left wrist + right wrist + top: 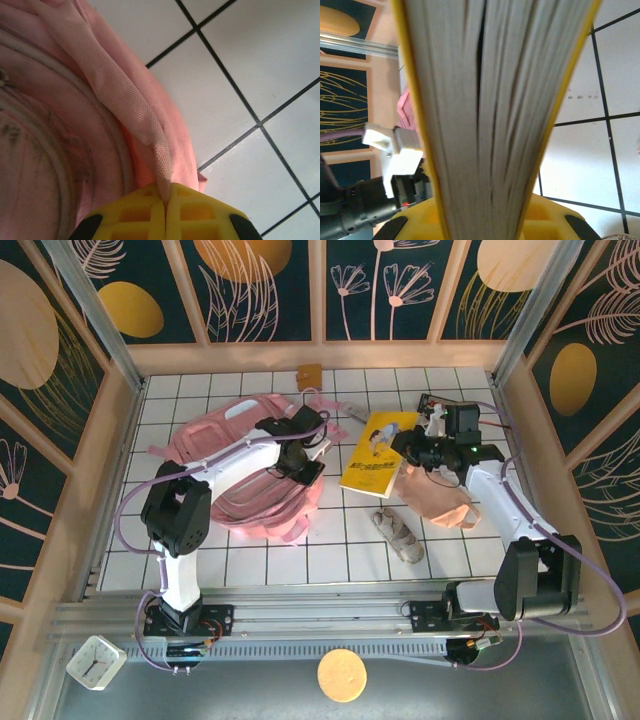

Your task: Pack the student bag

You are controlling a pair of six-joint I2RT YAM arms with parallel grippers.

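Pinching a woven mesh fold (125, 95) of the soft pink student bag (205, 440), the left gripper (165, 200) is clamping closed; the bag is lying left of the yellow book (377, 452) the right gripper (412, 448) is clasping.

Set on a table top (270, 560) tiled in white squares with dark grout lines. Boxed in on three sides by dark navy panels printed with gold discs and pale line-drawn leaves and flowers: far wall (270, 290), left wall (40, 410), right wall (600, 410). Divided by pale wooden strips, with a wooden ledge (220, 357) along the foot of the far wall. Braced at both far corners by slanting metal posts (90, 300). Edged on the near side by a ridged aluminium rail (330, 625). Lit brightly and evenly, with only soft shadows.
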